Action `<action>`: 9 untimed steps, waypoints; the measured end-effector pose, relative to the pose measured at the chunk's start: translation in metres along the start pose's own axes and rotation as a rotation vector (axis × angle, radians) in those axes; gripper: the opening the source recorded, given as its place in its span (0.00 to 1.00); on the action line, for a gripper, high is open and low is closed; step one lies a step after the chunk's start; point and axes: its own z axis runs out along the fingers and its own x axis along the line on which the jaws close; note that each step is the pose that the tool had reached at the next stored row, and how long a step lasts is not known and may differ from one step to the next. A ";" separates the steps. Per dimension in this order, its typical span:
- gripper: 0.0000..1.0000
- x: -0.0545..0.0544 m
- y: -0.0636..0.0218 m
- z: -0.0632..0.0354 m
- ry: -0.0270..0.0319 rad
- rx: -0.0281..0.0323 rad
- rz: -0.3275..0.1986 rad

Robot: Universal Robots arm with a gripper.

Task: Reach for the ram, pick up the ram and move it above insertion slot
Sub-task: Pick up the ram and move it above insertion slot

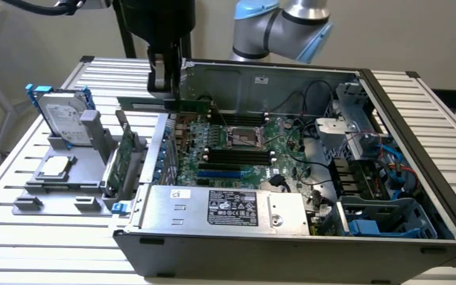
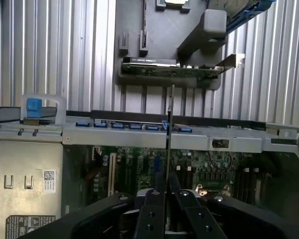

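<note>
At the exterior view's left, a grey plastic fixture tray [image 1: 57,178] rests on the ribbed aluminium slat table [image 1: 22,237], and a silver hard drive with a white label [image 1: 60,119] stands upright at its far end in a blue-edged holder. Just to the right, a larger green expansion card with a metal bracket [image 1: 123,159] stands on edge in the same tray, close beside the open dark grey computer case [image 1: 291,243]. In the wrist view this card [image 2: 172,69] lies across the tray, beyond the case wall. Above the near-left corner of the case interior, the black hand [image 1: 167,89] hangs from the arm, clenched on the thin, long, narrow green ram stick [image 1: 168,105], which it carries level, one end reaching left over the case wall and the other toward the motherboard. The wrist view shows the ram [image 2: 168,134] edge-on as a thin dark line running straight out from between the two closed black fingers [image 2: 152,219] of the hand [image 2: 167,199], held clear of the board beneath. Below and to the right, the green motherboard [image 1: 236,148] shows a square processor socket [image 1: 244,138] and a row of black memory slots [image 1: 240,157] in front of it; the ram is above the board's left area, apart from those slots. Nearest the camera, a silver metal power supply with a black label [image 1: 228,208] sits in the case. At the exterior view's right, cables and a blue-grey plastic drive cage [image 1: 382,219] occupy the case. Above, the arm's grey and light-blue joint [image 1: 279,27] stands behind the case.
</note>
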 end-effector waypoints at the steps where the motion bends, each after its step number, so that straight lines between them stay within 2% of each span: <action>1: 0.14 -0.001 -0.0027 0.0001 0.0000 0.0000 0.000; 9: 0.14 -0.013 -0.0261 0.0011 -0.0001 0.0000 0.000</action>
